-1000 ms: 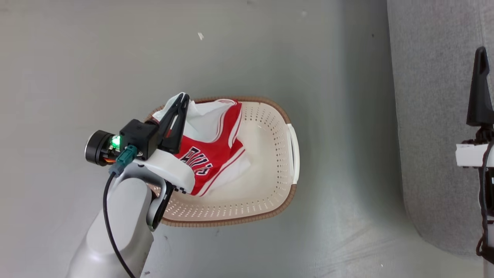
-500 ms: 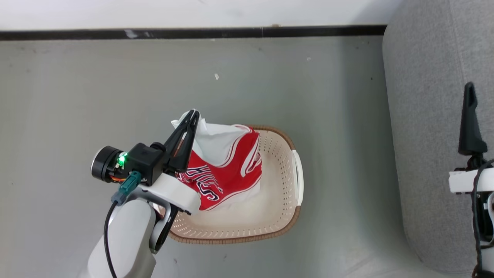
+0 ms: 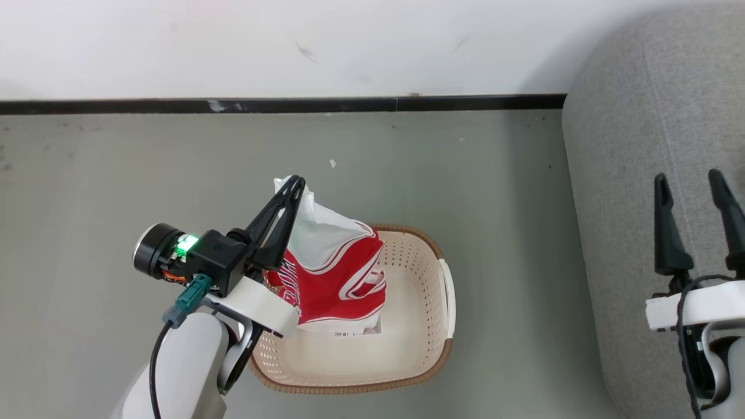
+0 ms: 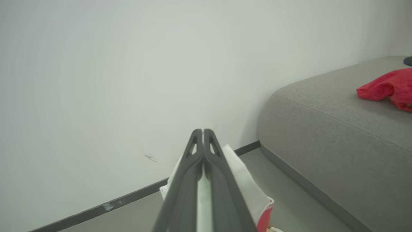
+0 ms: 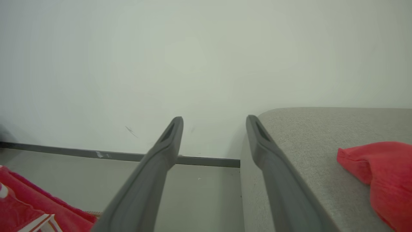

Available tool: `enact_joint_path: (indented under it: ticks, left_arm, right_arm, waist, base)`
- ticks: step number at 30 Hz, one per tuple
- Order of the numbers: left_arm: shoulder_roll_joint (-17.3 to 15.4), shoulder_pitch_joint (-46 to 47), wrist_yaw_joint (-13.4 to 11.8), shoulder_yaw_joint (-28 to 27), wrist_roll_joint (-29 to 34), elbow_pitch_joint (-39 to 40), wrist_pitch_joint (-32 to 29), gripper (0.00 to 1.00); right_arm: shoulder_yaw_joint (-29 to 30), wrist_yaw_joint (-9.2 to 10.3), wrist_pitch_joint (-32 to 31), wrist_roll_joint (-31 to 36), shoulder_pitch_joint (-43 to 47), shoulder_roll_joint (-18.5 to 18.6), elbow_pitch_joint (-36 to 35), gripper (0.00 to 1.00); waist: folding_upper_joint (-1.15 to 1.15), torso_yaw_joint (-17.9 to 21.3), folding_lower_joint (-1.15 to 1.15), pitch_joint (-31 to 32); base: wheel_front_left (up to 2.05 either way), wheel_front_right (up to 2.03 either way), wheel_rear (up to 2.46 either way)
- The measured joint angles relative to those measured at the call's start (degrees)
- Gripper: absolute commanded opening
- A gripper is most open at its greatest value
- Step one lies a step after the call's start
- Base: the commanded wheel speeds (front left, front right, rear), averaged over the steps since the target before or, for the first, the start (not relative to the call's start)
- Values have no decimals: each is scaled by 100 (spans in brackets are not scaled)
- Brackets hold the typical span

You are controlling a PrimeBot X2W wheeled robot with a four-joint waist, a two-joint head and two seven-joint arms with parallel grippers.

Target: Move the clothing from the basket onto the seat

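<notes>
Your left gripper (image 3: 297,184) has its two fingers pressed together on the white lining of the red jersey (image 3: 340,279). In the left wrist view the same gripper (image 4: 202,130) shows only a thin strip of white cloth between the fingers.

The jersey hangs from this pinch above the basket (image 3: 433,349). Its long axis runs from the fingertips down toward the basket: in the head view, from the upper left to the lower right. The white inner side is at the top near the fingers, and the red body with striped trim is below. The lettering is mostly hidden behind the gripper body. The lower hem is over the inside of the basket (I cannot tell whether it touches the bottom).

The basket stands on the grey floor (image 3: 116,163), near the seat (image 3: 628,174) but apart from it, with its long axis parallel to the wall (image 3: 372,46) and the dark skirting strip (image 3: 349,105).

Your right gripper (image 3: 687,176) is over the front edge of the seat, fingers spread apart with nothing between them; the right wrist view shows the same gripper (image 5: 214,118).

A second red garment (image 4: 386,87) lies crumpled on top of the seat, well apart from the basket.
</notes>
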State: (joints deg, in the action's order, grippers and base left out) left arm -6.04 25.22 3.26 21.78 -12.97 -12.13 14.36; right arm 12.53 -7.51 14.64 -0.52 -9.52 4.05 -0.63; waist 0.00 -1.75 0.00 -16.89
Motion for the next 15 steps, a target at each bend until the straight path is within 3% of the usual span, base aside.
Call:
enact_joint_path:
  ticks: [15]
  left_arm:
    - [13, -180, 102, 110, -118, 90, -380, 0]
  right_arm:
    - [-183, 0, 0, -3, 328, -25, 67, 100]
  waist:
    - [0, 95, 0, 424]
  base:
    - [0, 0, 0]
